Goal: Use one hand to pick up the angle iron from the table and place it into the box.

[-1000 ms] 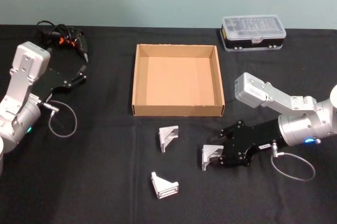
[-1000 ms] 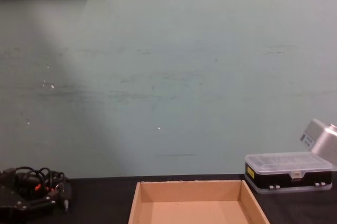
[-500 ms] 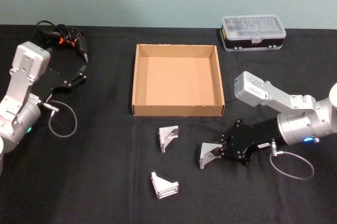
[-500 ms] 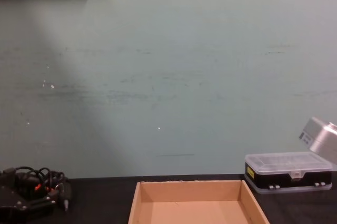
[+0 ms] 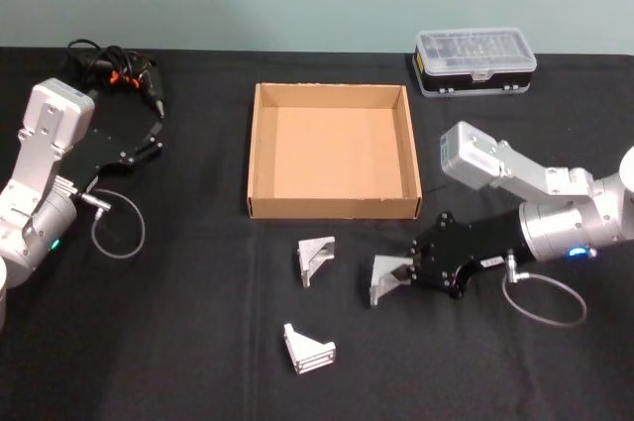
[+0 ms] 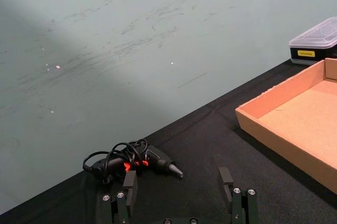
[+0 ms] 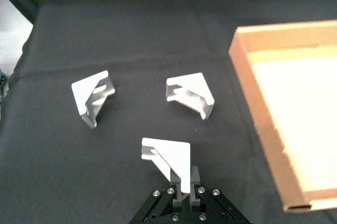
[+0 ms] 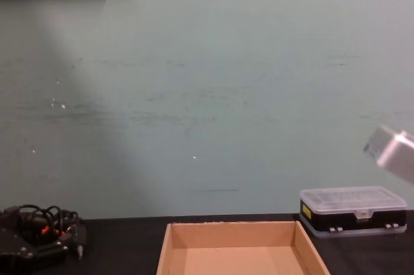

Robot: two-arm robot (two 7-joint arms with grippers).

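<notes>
R gripper (image 5: 409,271) sits low over the table (image 5: 198,322), just off the box's near R corner, toward the tabletop's near edge. Its fingers are pinched tight on one angle iron (image 5: 388,277). In the R wrist view the gripper (image 7: 184,190) clamps that piece (image 7: 167,158) by one thin flange, w/ the white face standing up btwn the pads. Can't tell if the piece touches the tabletop.

Two other angle irons lie loose: one (image 5: 316,259) just off the box's near wall, near the held one but apart; the other (image 5: 308,349) closer to the near edge. Wrist view shows both (image 7: 192,93) (image 7: 93,96) flat on the cloth.

Box (image 5: 253,154) sits mid-tabletop, nothing inside; R wrist view shows its wall (image 7: 263,124) beside the held piece.

L gripper (image 5: 154,140) is parked by the L edge, fingers (image 6: 129,182) spread wide, nothing btwn them. Hot glue gun w/ cable (image 5: 124,72) lies at the far L corner. Black case w/ clear lid (image 5: 476,61) is at the far edge, R of the box.
</notes>
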